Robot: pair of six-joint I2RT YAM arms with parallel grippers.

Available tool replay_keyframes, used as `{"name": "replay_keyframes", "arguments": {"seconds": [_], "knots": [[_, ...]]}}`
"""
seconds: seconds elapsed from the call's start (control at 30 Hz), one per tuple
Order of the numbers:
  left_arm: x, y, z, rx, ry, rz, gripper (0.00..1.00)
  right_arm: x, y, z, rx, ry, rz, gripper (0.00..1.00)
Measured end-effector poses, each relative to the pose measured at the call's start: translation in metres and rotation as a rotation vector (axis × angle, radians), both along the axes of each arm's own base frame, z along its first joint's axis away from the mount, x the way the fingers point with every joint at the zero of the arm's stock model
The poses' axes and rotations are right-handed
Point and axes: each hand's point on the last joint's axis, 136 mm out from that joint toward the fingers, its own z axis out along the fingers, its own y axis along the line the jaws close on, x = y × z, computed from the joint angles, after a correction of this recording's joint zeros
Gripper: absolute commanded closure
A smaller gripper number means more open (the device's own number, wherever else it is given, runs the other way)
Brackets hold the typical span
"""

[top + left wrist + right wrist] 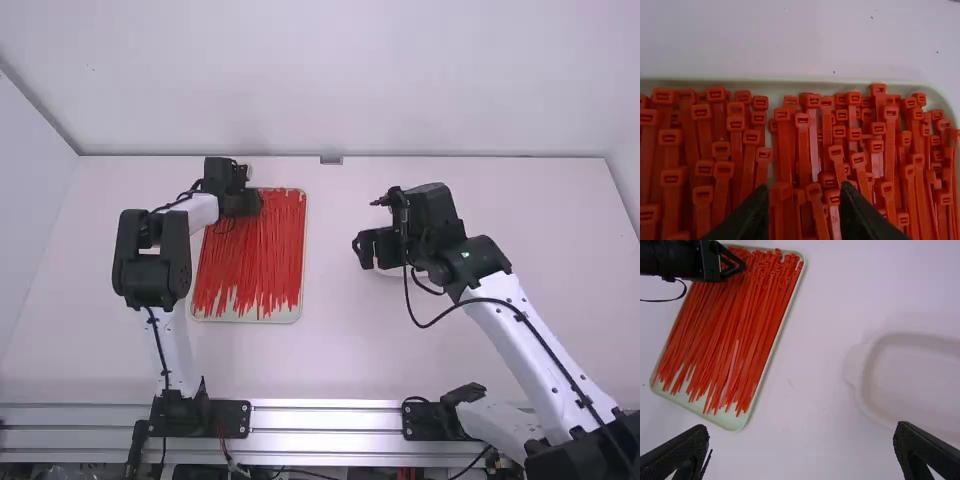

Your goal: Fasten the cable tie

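Left hand is spread open, low over the heads of the ties, nothing gripped. The ties lie heaped in the tray on the tabletop. This looks like the pick; next it must pinch one tie alone, not a bundle. Right hand hangs released wide above the white bin.

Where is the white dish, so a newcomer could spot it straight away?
On the white table, find the right arm; the dish sits on the table under its open claw, to the right of the tray of red cable ties. Unlike that flat, full tray, it is a rounded, milky-white tub with a handle tab, and nothing shows inside it.
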Motion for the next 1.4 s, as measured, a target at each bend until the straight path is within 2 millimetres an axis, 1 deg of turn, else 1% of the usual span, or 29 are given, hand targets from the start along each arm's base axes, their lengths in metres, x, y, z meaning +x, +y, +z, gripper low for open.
{"name": "replay_keyframes", "arguments": {"seconds": [0.37,0.53,1.4], "knots": [[0.0021,0.0016,0.0011,0.008,-0.010,0.006,0.67,0.0013,0.0007,0.0012,0.003,-0.007,0.000,0.02],[0.0026,0.0046,0.0006,0.021,-0.010,0.017,0.67,0.0012,0.0006,0.0011,0.003,-0.007,0.000,0.02],[0.0032,0.0047,0.0010,0.021,-0.013,0.017,0.66,0.0010,0.0005,0.0010,0.003,-0.005,0.000,0.01]]}}
